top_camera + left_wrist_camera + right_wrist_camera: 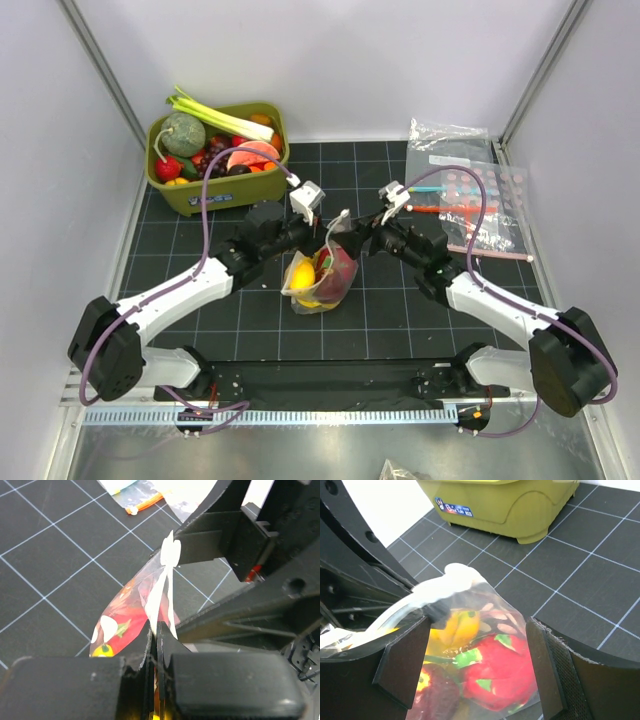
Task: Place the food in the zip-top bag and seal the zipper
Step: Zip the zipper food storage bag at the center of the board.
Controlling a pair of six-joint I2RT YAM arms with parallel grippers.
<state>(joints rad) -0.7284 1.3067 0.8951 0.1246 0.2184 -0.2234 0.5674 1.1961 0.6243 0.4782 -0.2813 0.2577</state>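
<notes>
While, seen from above, the bag [322, 287], stuffed with food [303, 270], stood at the middle of the worktop [400, 310], the left wrist view showed the left fingers [215, 690] pinched tight on its edge. From the right wrist, the right fingers [402, 665] stood apart, straddling it.

A matte black mat ruled with a thin white grid [250, 320] covers the tabletop. Plain pale grey wall panels [350, 60] enclose it on three sides, joined by slim aluminium corner posts [97, 60]. A brushed grey metal surface [300, 455] runs along the near edge. The light is soft and even.
</notes>
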